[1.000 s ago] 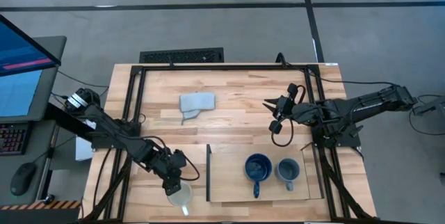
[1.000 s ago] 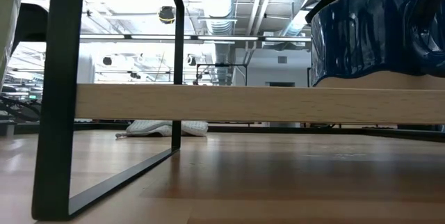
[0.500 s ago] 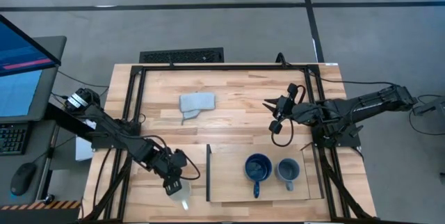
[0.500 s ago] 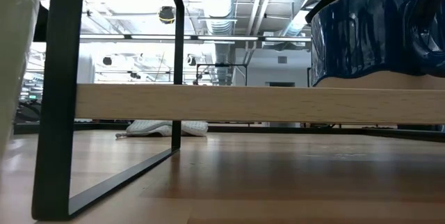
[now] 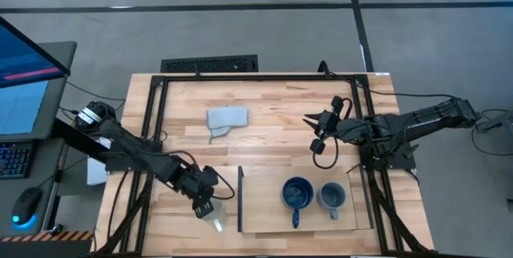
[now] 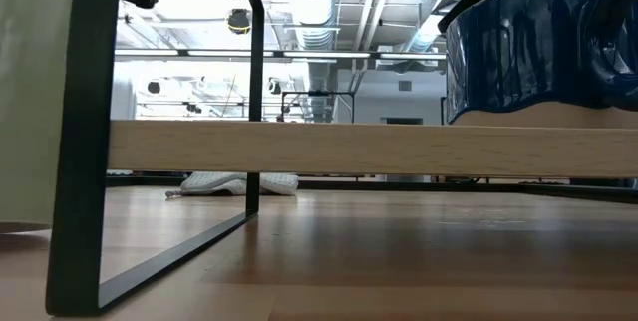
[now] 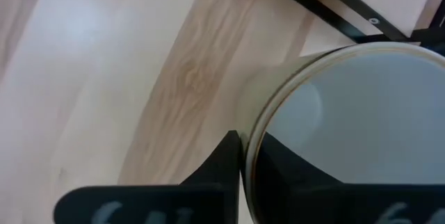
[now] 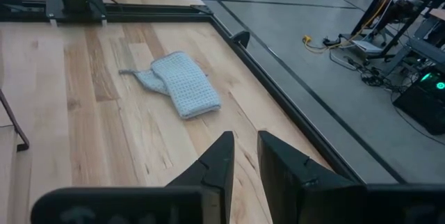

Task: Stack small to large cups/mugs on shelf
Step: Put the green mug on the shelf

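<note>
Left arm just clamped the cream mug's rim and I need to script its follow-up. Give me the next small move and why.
Probably a short lift straight up. The left gripper is shut on the rim of the white mug, one jaw inside and one outside, and the mug is held just off the tabletop beside the shelf. It must clear the shelf's dark upright strip before joining the navy mug and small grey-blue mug.

Even, bright overhead light covers the slatted light wooden counter [image 5: 272, 106], leaving only soft, short shadows. In the low view, ceiling strip lamps [image 6: 329, 54] blaze white and the glossy dark navy blue mug [image 6: 538, 42] carries glare streaks. The large cream mug [image 7: 348, 126] looms blurred in the left wrist view.
</note>
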Available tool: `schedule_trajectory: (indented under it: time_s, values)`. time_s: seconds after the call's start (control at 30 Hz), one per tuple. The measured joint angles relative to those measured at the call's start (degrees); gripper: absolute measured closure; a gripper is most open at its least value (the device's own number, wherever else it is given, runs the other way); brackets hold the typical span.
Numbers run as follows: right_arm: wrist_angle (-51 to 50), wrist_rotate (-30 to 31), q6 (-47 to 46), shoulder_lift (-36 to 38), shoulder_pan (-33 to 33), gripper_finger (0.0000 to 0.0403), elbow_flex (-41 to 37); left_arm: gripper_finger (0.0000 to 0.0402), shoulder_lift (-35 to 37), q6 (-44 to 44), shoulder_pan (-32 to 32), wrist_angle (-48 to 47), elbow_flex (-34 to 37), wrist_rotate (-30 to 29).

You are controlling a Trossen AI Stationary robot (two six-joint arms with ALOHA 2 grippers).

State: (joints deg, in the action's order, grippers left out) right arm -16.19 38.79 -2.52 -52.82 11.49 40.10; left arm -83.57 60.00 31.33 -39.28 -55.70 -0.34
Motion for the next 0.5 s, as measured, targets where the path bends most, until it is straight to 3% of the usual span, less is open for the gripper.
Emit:
schedule_trajectory:
  time_s: [0.23, 0.5]
  values:
    - [0.0, 0.0, 0.0, 0.0, 0.0, 0.0317, 0.0, 0.0391, 0.3, -6.8, -5.1, -1.0, -0.1, 3.0]
    - [0.0, 0.0, 0.0, 0.0, 0.0, 0.0317, 0.0, 0.0391, 0.4, -17.2, -12.8, -19.2, -8.5, 0.0]
